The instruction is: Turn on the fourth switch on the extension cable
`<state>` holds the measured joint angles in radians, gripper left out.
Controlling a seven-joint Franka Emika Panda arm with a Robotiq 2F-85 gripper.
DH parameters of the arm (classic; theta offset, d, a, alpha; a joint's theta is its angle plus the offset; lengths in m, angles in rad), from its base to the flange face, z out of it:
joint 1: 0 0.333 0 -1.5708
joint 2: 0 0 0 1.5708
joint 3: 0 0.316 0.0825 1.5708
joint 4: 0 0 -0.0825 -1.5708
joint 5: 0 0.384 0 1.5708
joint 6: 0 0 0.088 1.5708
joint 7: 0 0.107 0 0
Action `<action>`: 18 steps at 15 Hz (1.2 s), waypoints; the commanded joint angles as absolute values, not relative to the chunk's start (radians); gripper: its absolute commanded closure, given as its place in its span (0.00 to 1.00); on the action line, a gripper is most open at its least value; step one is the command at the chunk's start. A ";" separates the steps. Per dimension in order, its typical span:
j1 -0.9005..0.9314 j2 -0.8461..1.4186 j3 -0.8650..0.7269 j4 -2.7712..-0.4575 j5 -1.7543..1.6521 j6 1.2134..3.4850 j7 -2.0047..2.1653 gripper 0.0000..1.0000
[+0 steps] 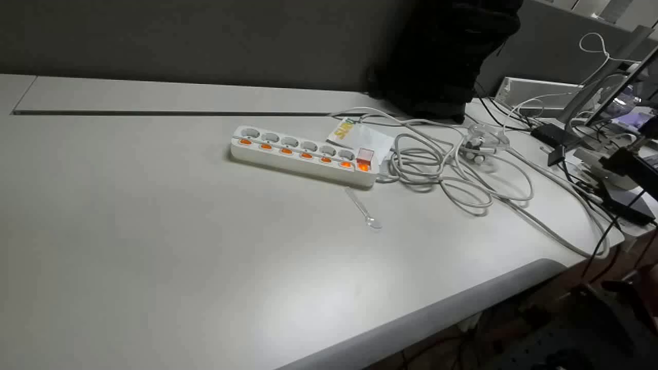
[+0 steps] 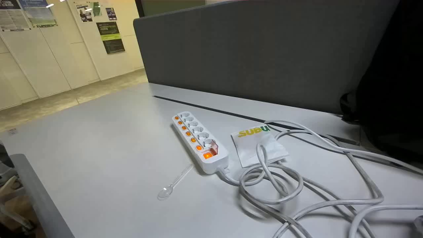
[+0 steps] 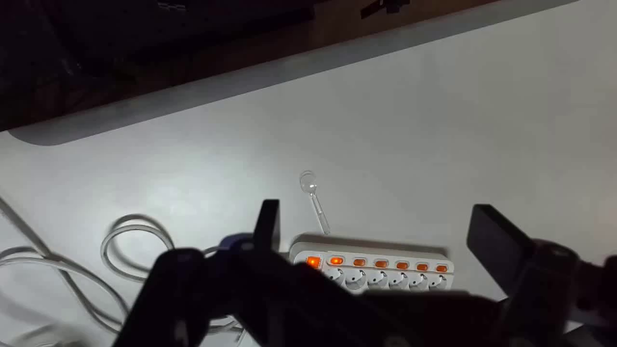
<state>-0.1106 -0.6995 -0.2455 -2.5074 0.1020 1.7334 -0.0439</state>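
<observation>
The extension cable is a long white strip that lies flat on the table in both exterior views [image 1: 303, 167] [image 2: 216, 164], with a row of sockets and orange switches. It also shows in the wrist view [image 3: 385, 251]. The square switch [image 3: 313, 261] at the cord end and the small switch [image 3: 336, 260] beside it glow brightly. The other small switches look dull orange. My gripper [image 3: 378, 224] is open and empty in the wrist view, its fingers wide apart above the strip. The gripper hides part of the socket side. It does not clearly show in the exterior views.
A clear plastic spoon [image 1: 362, 208] lies beside the strip's cord end. A white paper packet [image 2: 259, 145] and a tangle of grey-white cables [image 1: 419, 162] lie near that end. A black bag [image 1: 442, 56] stands at the back against the grey partition [image 2: 251, 56].
</observation>
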 commanded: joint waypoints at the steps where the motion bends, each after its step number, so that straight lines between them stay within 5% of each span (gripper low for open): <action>1: -0.134 -0.695 -0.227 -2.505 0.114 1.730 -0.057 0.00; 12: -0.134 -0.695 -0.227 -2.505 0.114 1.730 -0.057 0.00; 18: -0.132 -0.592 -0.197 -2.509 0.115 2.025 -0.046 0.00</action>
